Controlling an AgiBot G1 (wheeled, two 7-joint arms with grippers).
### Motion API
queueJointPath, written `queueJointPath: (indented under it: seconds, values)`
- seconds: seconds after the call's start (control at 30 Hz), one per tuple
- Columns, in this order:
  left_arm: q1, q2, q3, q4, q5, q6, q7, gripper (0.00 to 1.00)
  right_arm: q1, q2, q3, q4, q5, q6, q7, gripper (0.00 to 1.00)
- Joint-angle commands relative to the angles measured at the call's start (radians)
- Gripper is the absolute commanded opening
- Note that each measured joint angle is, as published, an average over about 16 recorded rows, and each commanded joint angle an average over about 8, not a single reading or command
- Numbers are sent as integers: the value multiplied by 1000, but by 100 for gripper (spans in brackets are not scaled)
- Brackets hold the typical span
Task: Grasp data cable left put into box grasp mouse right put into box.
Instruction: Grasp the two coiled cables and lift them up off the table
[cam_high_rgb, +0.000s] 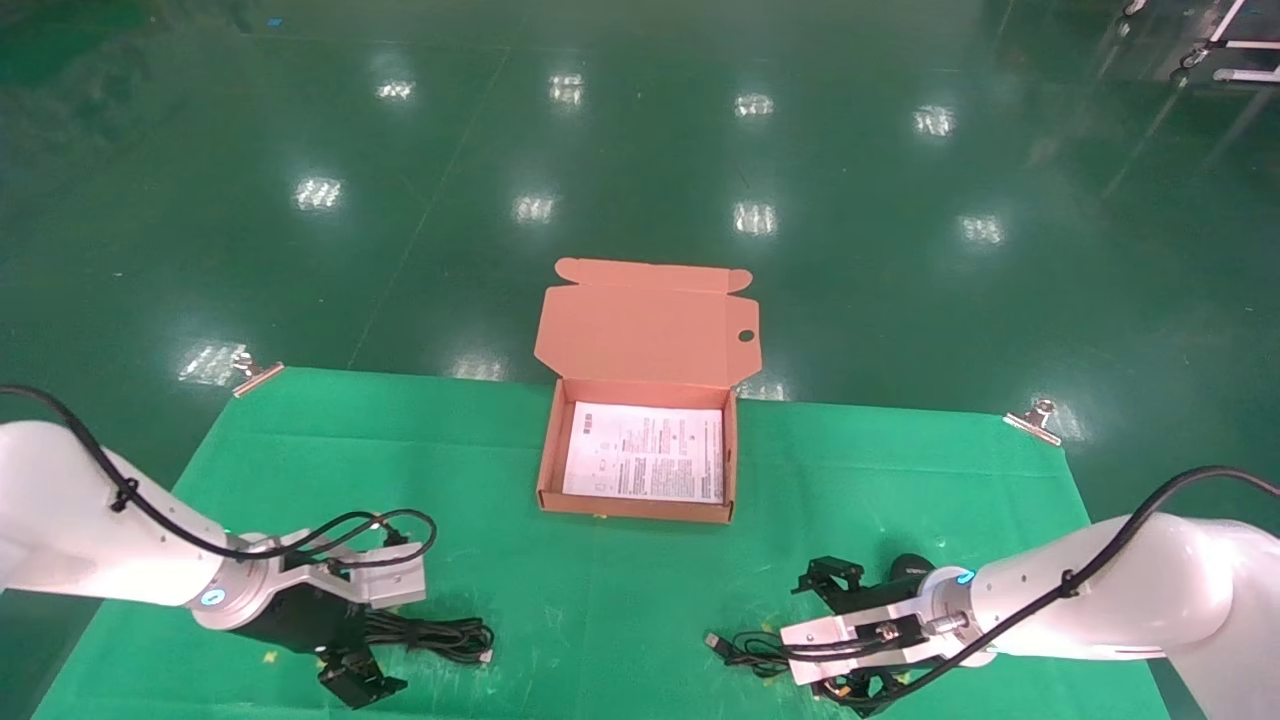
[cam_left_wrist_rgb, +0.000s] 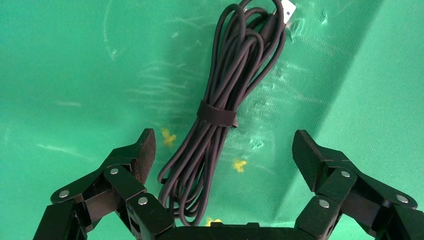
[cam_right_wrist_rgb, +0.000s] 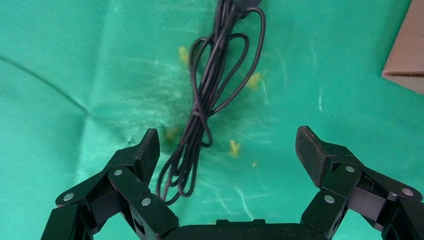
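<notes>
Left wrist view: data cable (cam_left_wrist_rgb: 217, 116) lengthwise between wide-apart left gripper (cam_left_wrist_rgb: 225, 150) jaws, plug end away.

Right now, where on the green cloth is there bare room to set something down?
Bare: the cloth between the data cable and mouse cord, and both sides of the box. Crowded: near corners, under the left gripper and right gripper.
</notes>
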Motion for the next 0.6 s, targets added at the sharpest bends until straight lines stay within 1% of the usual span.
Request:
queueJointPath:
  seconds: [0.03, 0.17, 0.2, 0.23, 0.6]
  values:
    - [-7, 8, 0, 27, -2, 0, 19, 54, 4, -9, -2, -25, -7, 16, -10, 67]
    - [-16, 19, -3, 66, -9, 4, 45, 5, 2, -14, 4, -50, -2, 42, -26, 17]
    - [-18, 21, -4, 73, -11, 5, 48, 0, 2, -14, 6, -54, 1, 47, -28, 4]
    - [-19, 22, -5, 78, -13, 6, 50, 0, 1, -14, 7, -56, 2, 49, -29, 0]
    - [-19, 21, -4, 71, -12, 7, 47, 0, 0, -12, 8, -51, 4, 47, -28, 0]
